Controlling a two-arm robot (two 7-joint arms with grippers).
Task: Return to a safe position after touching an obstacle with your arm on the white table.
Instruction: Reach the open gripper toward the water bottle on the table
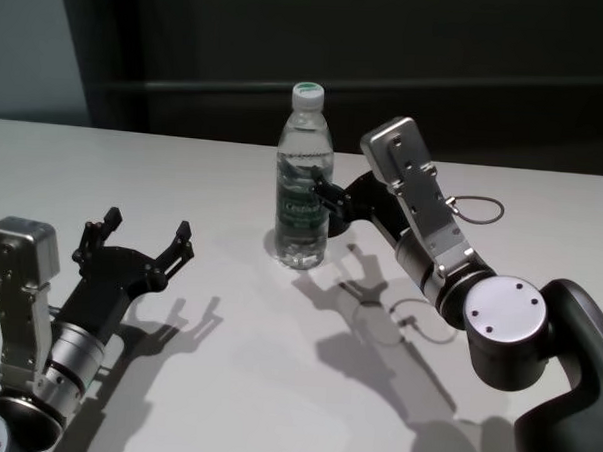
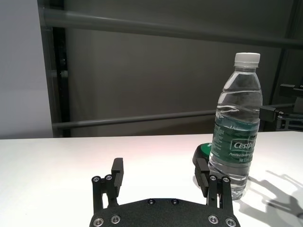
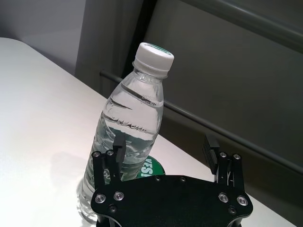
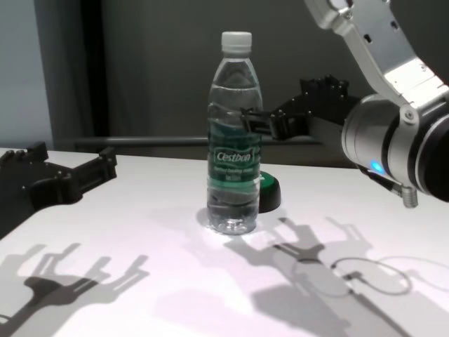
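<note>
The bottle [image 1: 303,181] stands upright mid-desk [image 1: 175,381]. The right claw [image 1: 328,199], fingers spread, hangs just beside its label, one finger at its side. The left claw [image 1: 146,241], spread too, hovers well apart.

A dark grey wall panel [image 2: 142,71] with horizontal rails [image 2: 142,119] is standing behind, hard shadows lying forward.

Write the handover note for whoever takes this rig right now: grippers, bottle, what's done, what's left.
Right gripper: open, raised off the table, one finger at the bottle's side; contact looks made.
Left gripper: open, idle over the white table's near left, holding nothing.
Bottle: upright, capped, mid-table; a small black-and-green object sits behind it.
Left: withdraw the right arm to a safe pose without tipping the bottle.
</note>
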